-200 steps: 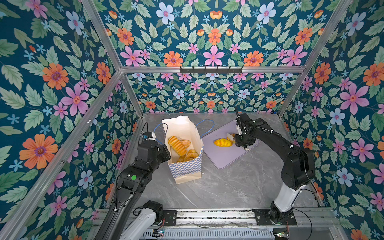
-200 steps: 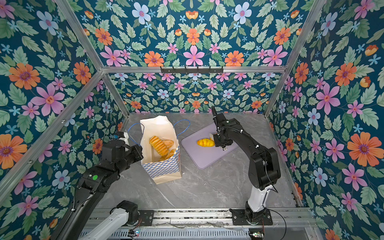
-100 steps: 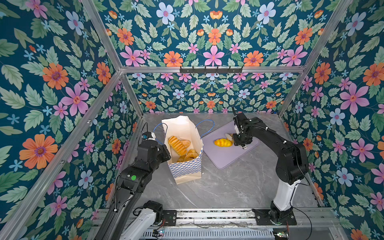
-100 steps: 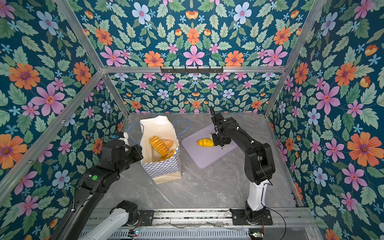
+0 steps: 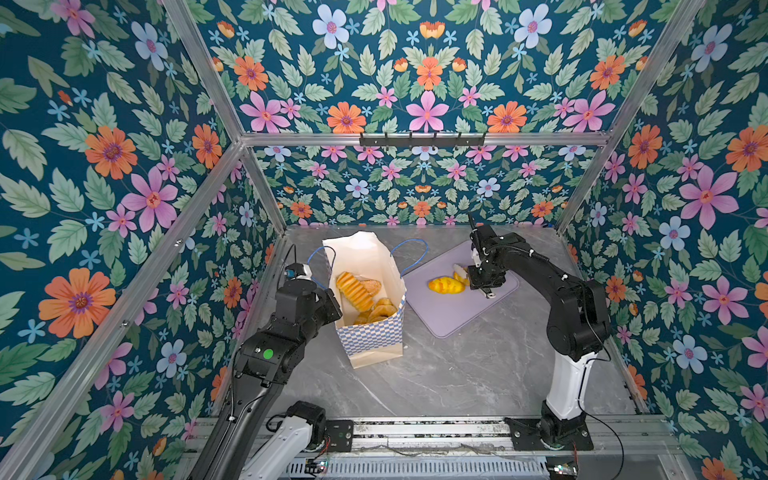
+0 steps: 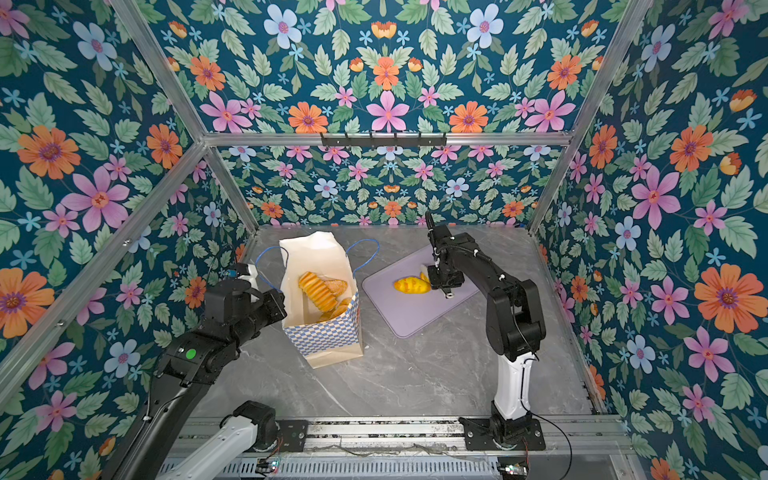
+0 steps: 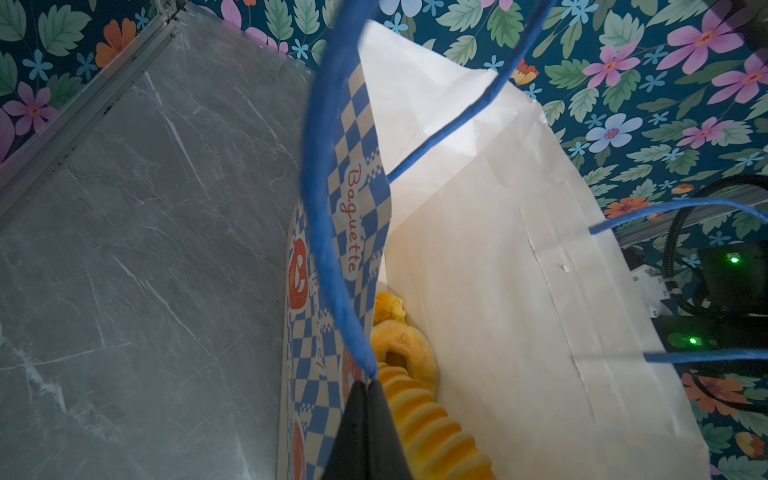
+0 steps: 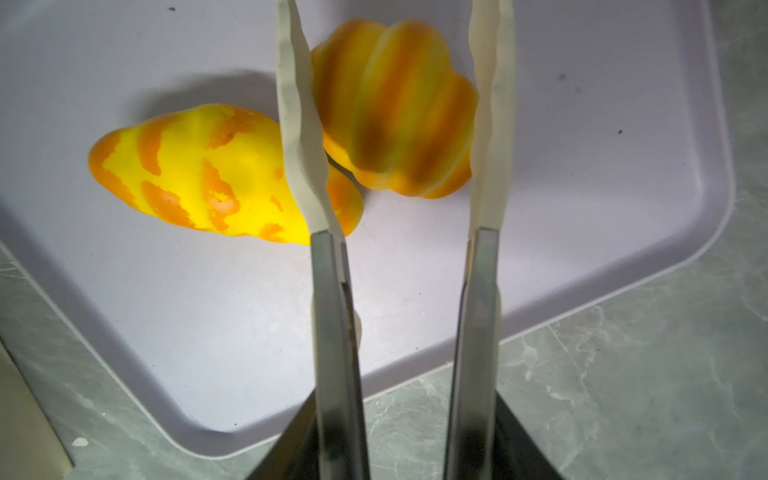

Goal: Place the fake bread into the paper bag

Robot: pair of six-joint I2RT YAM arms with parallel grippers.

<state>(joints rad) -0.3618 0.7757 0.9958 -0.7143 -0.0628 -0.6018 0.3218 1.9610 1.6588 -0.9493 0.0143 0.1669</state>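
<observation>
**Bag pinned at the rim, tongs astride the next bun**

Nearest the rail, the paper bag [image 5: 370, 336] stands upright on the grey table [image 5: 457, 374], mouth up. A long ribbed roll [image 5: 355, 291] and other fake bread already lie inside it. The left gripper [image 7: 367, 395] sits at the bag's left rim, most likely to steady the thin paper and hold the mouth wide so each drop goes in cleanly. Beyond it, to the right, lies the lavender tray [image 5: 453, 320]. Two pieces remain there, touching each other: a yellow loaf [image 8: 208, 174] and a ribbed bun [image 8: 395, 112]. The job looks mostly done, with these two to go.

The left gripper's black fingers are pressed fully together at the root of a blue cord handle [image 7: 328, 232]. From the wrist view it is hard to say whether they pinch the cord alone or the paper rim with it.

Farther back, the right gripper [image 5: 481, 277] clasps a pair of metal tongs [image 8: 332, 311], squeezed only partway. Their cream tips stand apart, one on each side of the ribbed bun and close against its flanks, while the bun rests on the tray. One tip crosses the end of the yellow loaf, so a pinch may nudge it.
</observation>
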